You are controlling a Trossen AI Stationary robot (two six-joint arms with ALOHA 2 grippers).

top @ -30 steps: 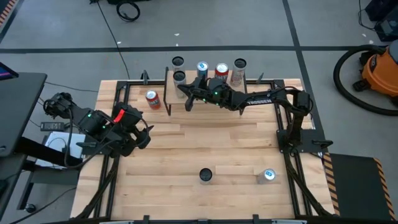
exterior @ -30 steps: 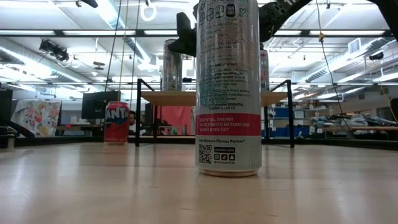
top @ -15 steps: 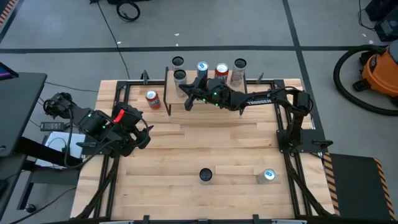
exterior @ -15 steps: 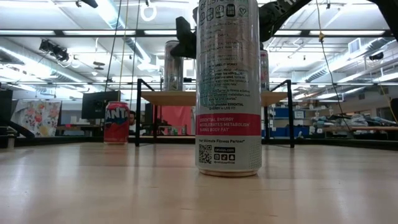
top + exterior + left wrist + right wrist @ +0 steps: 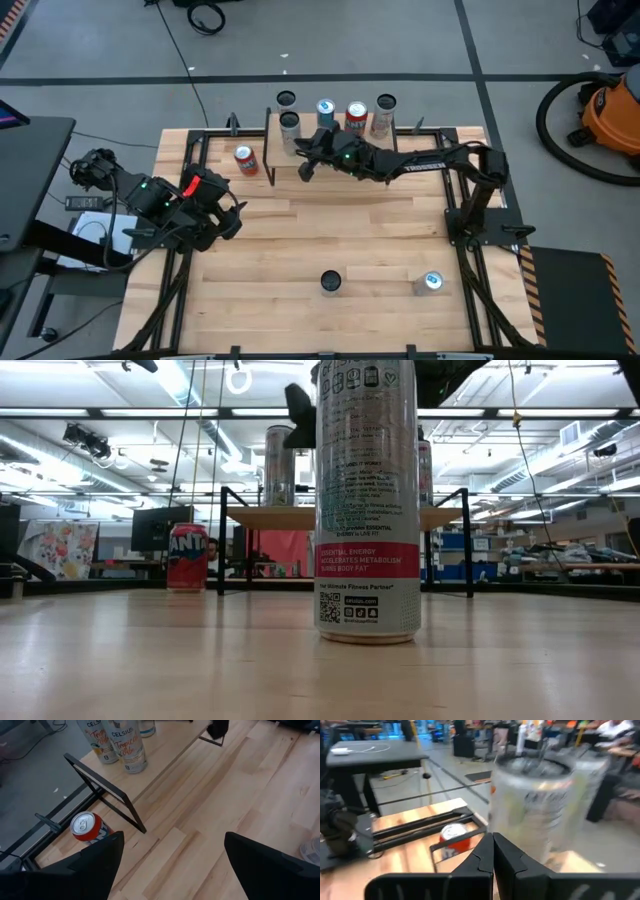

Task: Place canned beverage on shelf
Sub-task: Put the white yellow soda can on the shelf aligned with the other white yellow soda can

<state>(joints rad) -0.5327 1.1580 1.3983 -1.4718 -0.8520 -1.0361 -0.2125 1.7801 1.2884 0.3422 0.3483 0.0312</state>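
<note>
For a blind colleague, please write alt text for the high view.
Seen from above, the right gripper is shut, empty, at the front of the shelf, which holds five cans. The left gripper waits open at the table's left edge; three more cans stand on the table.

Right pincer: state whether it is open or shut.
Shut, holding nothing. In the right wrist view the right pincer has its two fingers pressed together, and it hovers by the cans on the shelf.

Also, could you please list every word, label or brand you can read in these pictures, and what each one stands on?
"CELSIUS": tall cans on the shelf, nearest can, left wrist view.
"ESSENTIAL ENERGY", "ACCELERATES METABOLISM": tall can close up, low view.
"TROSSEN": right arm, high view.
Red can: only partial white letters.
Fine print and QR code on the tall can: too small.
</note>
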